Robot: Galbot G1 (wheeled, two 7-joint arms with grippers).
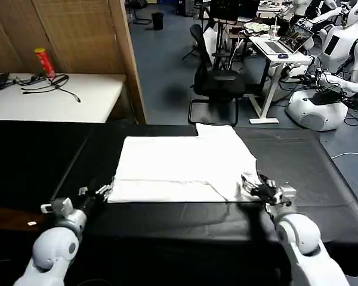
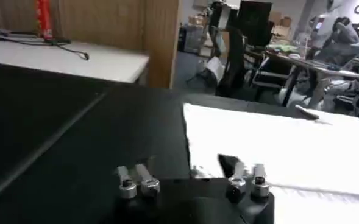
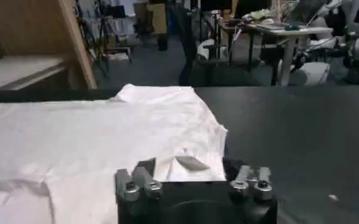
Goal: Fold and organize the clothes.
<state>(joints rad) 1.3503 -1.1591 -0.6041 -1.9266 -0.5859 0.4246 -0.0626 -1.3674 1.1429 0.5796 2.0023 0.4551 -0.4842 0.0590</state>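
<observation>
Black cloth covers the work table [image 1: 42, 155], with an open workshop of desks and an office chair [image 1: 218, 80] beyond it. At far left a white side table [image 1: 53, 98] carries a red can [image 1: 45, 62] and loose cables.

Left gripper [image 1: 102, 192] sits low at the shirt's near left corner; in its wrist view the jaws stand spread, with the hem edge lying between them or just beside one finger, not yet pinched.

White T-shirt [image 1: 179, 167] lies flat at table centre, partly folded into a rough rectangle, plain side up, with a raised flap at the far right corner. No lettering shows.

Right gripper [image 1: 258, 189] rests at the near right corner. Its wrist view shows the jaws spread, with a bunched fold of fabric [image 3: 188, 164] rising between them; whether the pads actually touch it cannot be confirmed.

Assessment: the garment is light, limp cotton, not fragile, liable to sag and wrinkle and to drag across the cloth. Best held at both near corners, on the doubled hem, lifted evenly
</observation>
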